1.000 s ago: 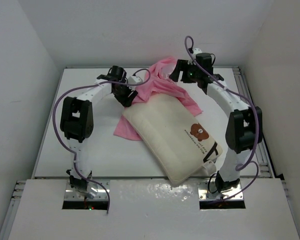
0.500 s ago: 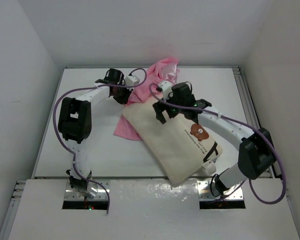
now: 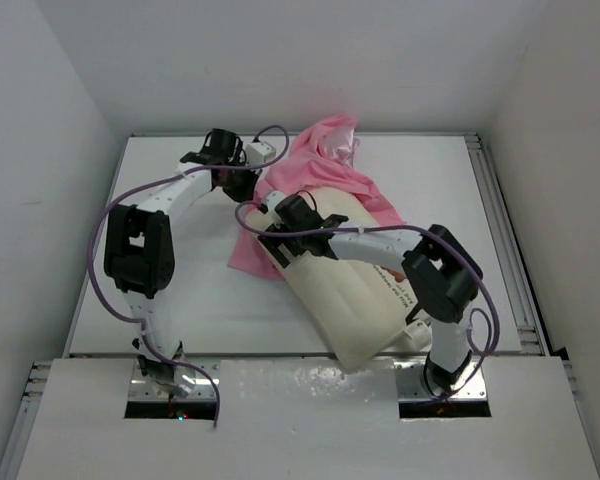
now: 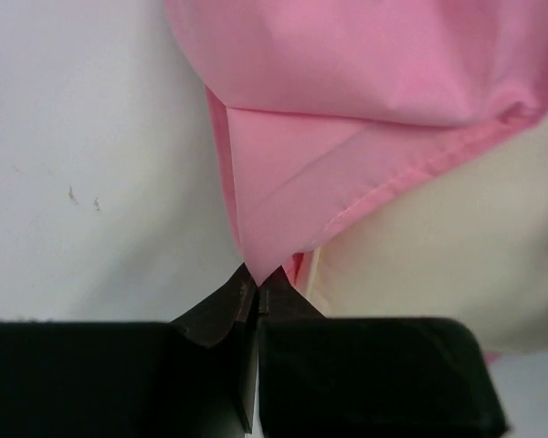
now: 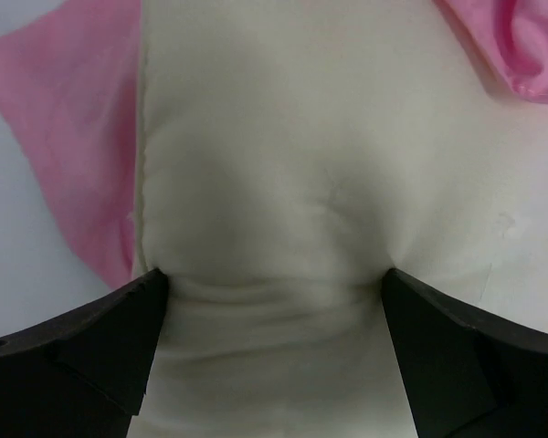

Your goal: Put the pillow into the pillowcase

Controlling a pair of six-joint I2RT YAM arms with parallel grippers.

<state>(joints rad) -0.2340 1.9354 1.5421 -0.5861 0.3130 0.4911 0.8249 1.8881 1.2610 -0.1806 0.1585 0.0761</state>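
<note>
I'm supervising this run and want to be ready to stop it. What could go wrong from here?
1. The left gripper pinches only a thin edge of the pillowcase, so the cloth may slip free when pulled.
2. The right gripper presses its wide-open jaws into the pillow. Closing might catch just a fold, or a push could drag pillow and pillowcase along together instead of seating the pillow inside.
</note>
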